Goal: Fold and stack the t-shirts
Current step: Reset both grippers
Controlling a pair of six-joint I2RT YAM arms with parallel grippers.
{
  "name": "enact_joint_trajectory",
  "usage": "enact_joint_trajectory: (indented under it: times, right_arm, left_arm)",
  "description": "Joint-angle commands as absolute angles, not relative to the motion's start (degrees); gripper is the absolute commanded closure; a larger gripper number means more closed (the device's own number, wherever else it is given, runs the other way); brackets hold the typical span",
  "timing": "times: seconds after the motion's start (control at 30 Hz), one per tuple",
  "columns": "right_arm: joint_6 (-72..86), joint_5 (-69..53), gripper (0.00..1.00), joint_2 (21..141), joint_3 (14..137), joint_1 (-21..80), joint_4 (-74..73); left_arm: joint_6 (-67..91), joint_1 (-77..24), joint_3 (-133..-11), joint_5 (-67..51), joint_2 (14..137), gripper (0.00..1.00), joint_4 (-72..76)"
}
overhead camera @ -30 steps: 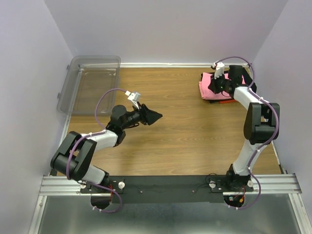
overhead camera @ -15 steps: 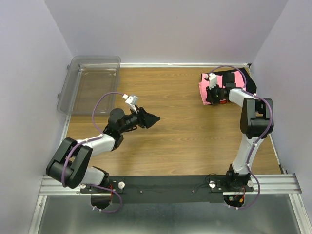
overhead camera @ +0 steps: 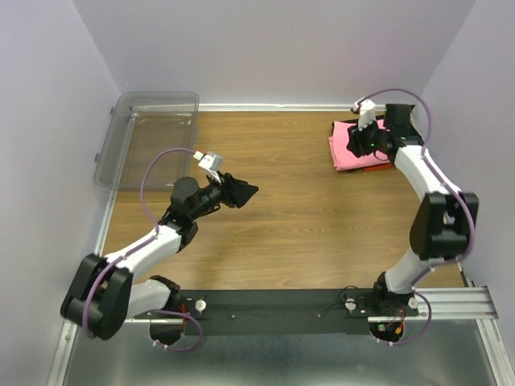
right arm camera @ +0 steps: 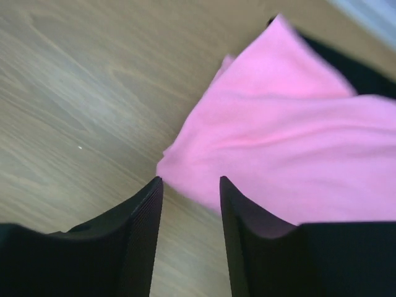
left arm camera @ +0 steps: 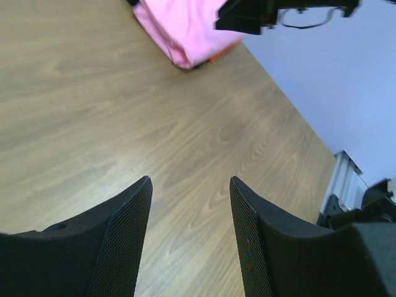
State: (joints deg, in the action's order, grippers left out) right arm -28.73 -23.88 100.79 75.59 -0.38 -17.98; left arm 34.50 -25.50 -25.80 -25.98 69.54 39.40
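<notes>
1. Looking down on a wooden surface (overhead camera: pixel 306 233) with a folded stack of t-shirts sitting at its far right, near the back wall.
2. Showing the pink t-shirt (overhead camera: pixel 342 153) lying folded on top of that stack, with the orange t-shirt (left arm camera: pixel 213 57) peeking out as a thin strip under its edge and the black t-shirt (right arm camera: pixel 366 71) poking out beneath it at the far side.
3. Hanging the right hand (overhead camera: pixel 356 145) directly over the pink t-shirt, its fingers (right arm camera: pixel 139 238) parted to a moderate gap and clamping nothing.
4. Seeing, from the right wrist, the corner of the pink fold lying just beyond the fingertips, with bare wood to its left.
5. Holding the left hand (overhead camera: pixel 245 191) above bare wood in the left middle of the surface, well apart from the stack and pointing toward the right.
6. Standing the left hand's fingers (left arm camera: pixel 127 241) wide apart, with only wood grain between them.
7. Finding a clear plastic bin (overhead camera: pixel 145 100) at the far left corner, close beside the left hand but well apart from the right hand and from the t-shirts.
</notes>
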Motion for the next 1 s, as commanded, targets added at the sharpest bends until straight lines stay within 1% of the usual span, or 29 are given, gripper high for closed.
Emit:
enact_joint_trajectory:
  times: [0.0,0.03,0.07,0.17,0.2,0.23,0.27,0.3,0.4,0.43,0.57,0.63,0.73,0.8,0.97]
  right_arm:
    - [-25.9,-26.4,0.43,89.1,73.0,-0.4,-19.9]
    - [-25.3,-26.7,0.39,87.0,70.0,-0.4,-19.8]
    - [-25.0,-27.4,0.34,82.6,68.3,-0.5,-19.9]
    - [-23.3,-25.9,0.23,75.9,62.0,-0.5,-19.5]
    - [-22.9,-23.4,0.14,71.8,60.3,-0.6,-19.3]
    - [-21.7,-21.7,0.09,69.5,59.2,-0.7,-18.6]
    - [-17.8,-19.4,0.04,67.6,57.8,-0.8,-16.1]
    - [-15.4,-13.1,0.0,64.1,55.0,-1.0,-14.6]
    - [-6.5,-4.3,0.0,60.5,50.8,-1.9,-10.7]
    - [-4.9,-3.4,0.0,59.2,50.0,-2.0,-10.5]
    - [5.1,6.0,0.0,58.7,48.4,-2.1,-9.8]
    - [7.4,12.4,0.0,59.1,48.9,-2.1,-9.8]
    - [8.9,15.0,0.0,58.5,48.2,-2.1,-9.4]
    - [8.7,14.1,0.0,57.9,47.5,-2.1,-9.0]
    - [8.0,14.3,0.0,57.9,46.6,-2.1,-8.6]
  left_arm:
    - [26.5,-24.7,-28.7,-17.5,60.5,0.37,31.4]
    - [25.6,-24.3,-28.9,-16.2,58.6,0.37,28.9]
    - [24.4,-24.1,-28.8,-14.9,54.7,0.36,27.7]
    - [22.3,-23.4,-28.4,-7.8,48.4,0.23,22.7]
    - [22.3,-23.4,-28.3,-3.3,44.1,0.11,21.4]
    - [22.6,-23.4,-27.9,-1.3,42.0,0.06,20.6]
    - [22.8,-23.3,-26.9,-0.4,40.0,0.03,19.4]
    - [22.7,-23.3,-26.7,3.0,36.4,0.02,19.0]
    - [20.2,-23.1,-28.2,6.0,32.1,0.02,15.2]
    - [19.5,-23.0,-30.8,7.2,31.6,0.02,11.1]
    - [12.9,-23.0,-37.8,16.4,33.4,0.02,-1.4]
    - [10.1,-23.0,-38.3,19.2,33.0,0.02,-4.7]
    - [8.7,-23.0,-36.2,18.8,30.3,0.02,-4.5]
    - [8.2,-23.0,-36.1,17.1,29.0,0.02,-4.7]
    - [8.5,-23.0,-35.9,17.1,29.7,0.02,-3.8]
